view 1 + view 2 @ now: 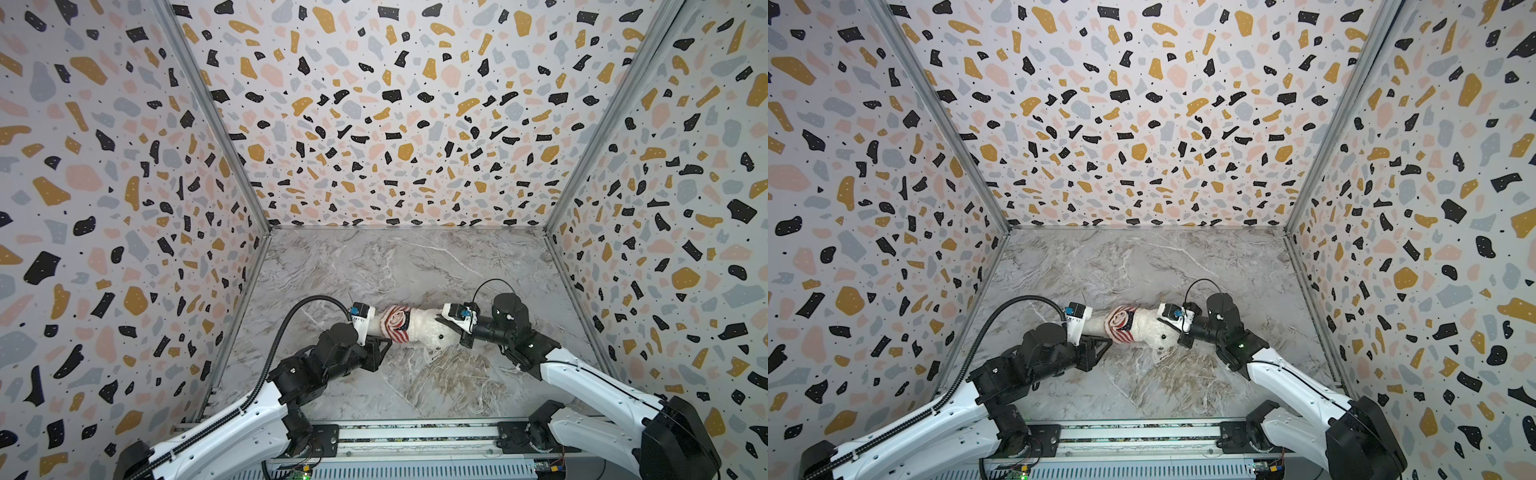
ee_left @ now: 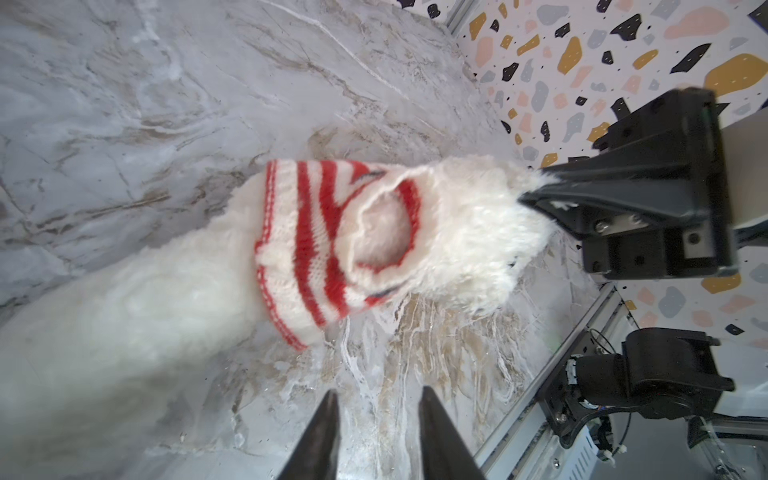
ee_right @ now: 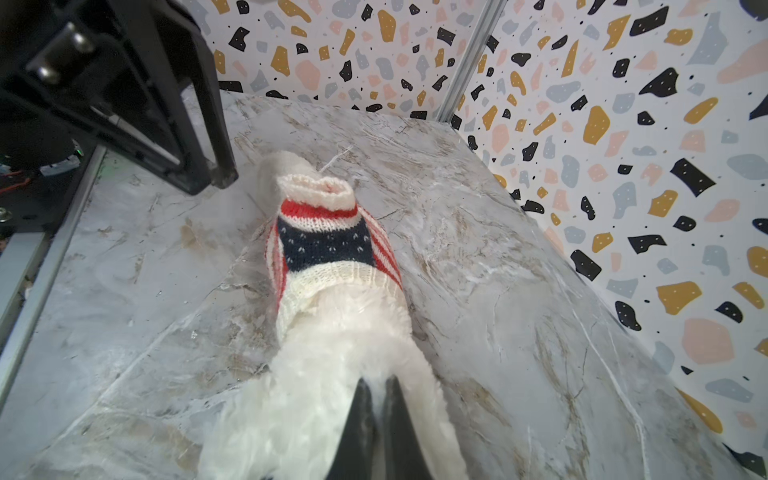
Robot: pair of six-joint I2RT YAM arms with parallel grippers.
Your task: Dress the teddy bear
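The teddy bear (image 1: 430,330) is held stretched out sideways above the marbled desk (image 1: 374,266), near the front and about midway between the two side walls. In both top views its head points to the right and its legs to the left. A knitted sweater (image 1: 397,324) with red and white stripes and a navy patch with white dots sits bunched around the bear's middle. White fur shows bare on both sides of it.

In the left wrist view the sweater (image 2: 307,241) shows a round opening edged in red, with fur visible through it, and the bear (image 2: 145,311) fills the near side as a blurred white mass. In the right wrist view the navy patch of the sweater (image 3: 328,245) faces the camera. A cream ribbed cuff stands up at the sweater's far end, and the bear (image 3: 345,332) runs from there towards the lens.

The right tool (image 1: 439,319) is pinched together on the fur of the bear's head. Its fingertips (image 3: 361,386) nearly meet with white fluff between them. From the left wrist camera the same tool (image 2: 525,201) is seen biting into the fur at the head's edge.

The left tool (image 1: 384,346) sits just beside the bear's lower body, on the side nearer the front. Its jaws stand apart with only bare desk between them (image 2: 380,392), holding nothing. Whether it touches the fur I cannot tell. From the right wrist camera it (image 3: 220,178) appears as a dark frame next to the bear's far end
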